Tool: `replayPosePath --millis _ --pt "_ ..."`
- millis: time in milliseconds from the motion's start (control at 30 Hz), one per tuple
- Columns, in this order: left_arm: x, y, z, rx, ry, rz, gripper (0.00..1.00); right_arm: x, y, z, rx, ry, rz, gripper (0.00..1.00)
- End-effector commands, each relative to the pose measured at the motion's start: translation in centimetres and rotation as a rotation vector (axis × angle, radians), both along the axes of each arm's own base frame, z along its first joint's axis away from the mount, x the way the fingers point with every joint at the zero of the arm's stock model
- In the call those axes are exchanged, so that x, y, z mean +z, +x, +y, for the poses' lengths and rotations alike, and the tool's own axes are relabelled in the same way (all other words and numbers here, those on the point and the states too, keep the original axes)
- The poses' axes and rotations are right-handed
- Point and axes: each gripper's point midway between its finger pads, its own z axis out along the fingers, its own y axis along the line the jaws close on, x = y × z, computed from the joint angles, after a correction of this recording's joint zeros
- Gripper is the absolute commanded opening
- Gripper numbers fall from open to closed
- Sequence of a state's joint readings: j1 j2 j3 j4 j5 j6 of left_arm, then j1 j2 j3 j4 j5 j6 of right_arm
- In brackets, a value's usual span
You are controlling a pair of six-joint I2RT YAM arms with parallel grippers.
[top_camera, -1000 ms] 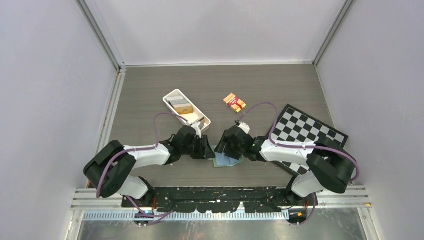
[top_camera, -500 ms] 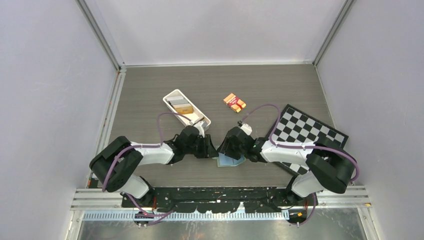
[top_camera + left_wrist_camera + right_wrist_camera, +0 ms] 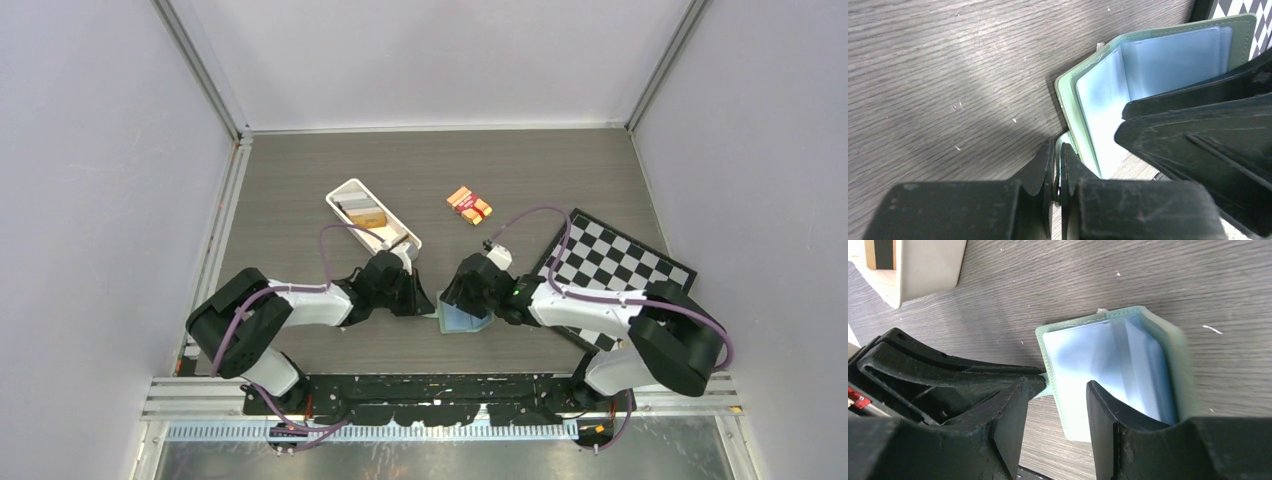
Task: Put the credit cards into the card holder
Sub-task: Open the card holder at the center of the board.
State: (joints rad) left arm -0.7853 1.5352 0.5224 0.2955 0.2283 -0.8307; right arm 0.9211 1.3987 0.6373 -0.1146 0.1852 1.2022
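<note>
Your left gripper [image 3: 1057, 156] is closed on the tab of the green card holder [image 3: 1098, 100]. Your right gripper [image 3: 1055, 390], jaws apart, straddles its open pockets.

The surface [image 3: 948, 60] looks like matt grey wood grain, finely streaked and flecked with pale specks. The card holder [image 3: 1064, 100] has a matt, leather-like sage-green cover with a stitched edge, and smooth, faintly glossy blue-grey plastic pockets [image 3: 1168, 55]. The left fingers [image 3: 1040, 167] and right fingers [image 3: 1103, 410] are matt black plastic, scuffed and dusty. The tray [image 3: 928, 265] is smooth off-white plastic.
</note>
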Motion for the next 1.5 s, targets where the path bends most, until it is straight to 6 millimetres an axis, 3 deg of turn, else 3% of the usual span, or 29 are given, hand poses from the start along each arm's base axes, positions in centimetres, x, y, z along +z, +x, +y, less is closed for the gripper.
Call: replayPosePath --millis 0,200,667,967,1067,1200,1267,1467 --pt "-1.3 -0.2 2.0 0.026 0.116 0.003 0.0 2.4 0.9 -1.7 -0.023 -0.071 -0.072 0.53" --pt "-1.3 -0.2 2.3 0.029 0.133 -0.004 0.0 3.7 1.2 -4.3 -0.001 -0.219 -0.076 0.57" --pt "-1.6 -0.2 2.4 0.011 0.15 -0.009 0.0 -0.6 -0.6 -5.5 0.154 -0.44 0.078 0.49" --pt "-1.7 -0.1 2.4 -0.01 0.162 -0.019 0.01 -2.4 -1.7 -5.3 0.25 -0.515 0.119 0.53" --pt "-1.2 0.2 2.2 -0.026 0.166 -0.041 0.09 -2.5 -1.8 -4.8 0.267 -0.544 0.132 0.56" --pt "-1.1 0.4 2.0 -0.05 0.164 -0.07 0.33 -3.4 -2.3 -4.1 0.302 -0.569 0.169 0.62" --pt "-1.3 0.5 2.2 -0.067 0.189 -0.072 0.37 -3.9 -2.4 -4.0 0.31 -0.598 0.185 0.63" --pt "1.2 0.5 3.1 -0.058 0.187 -0.129 0.58 -4.4 -2.4 -4.1 0.3 -0.618 0.186 0.69"
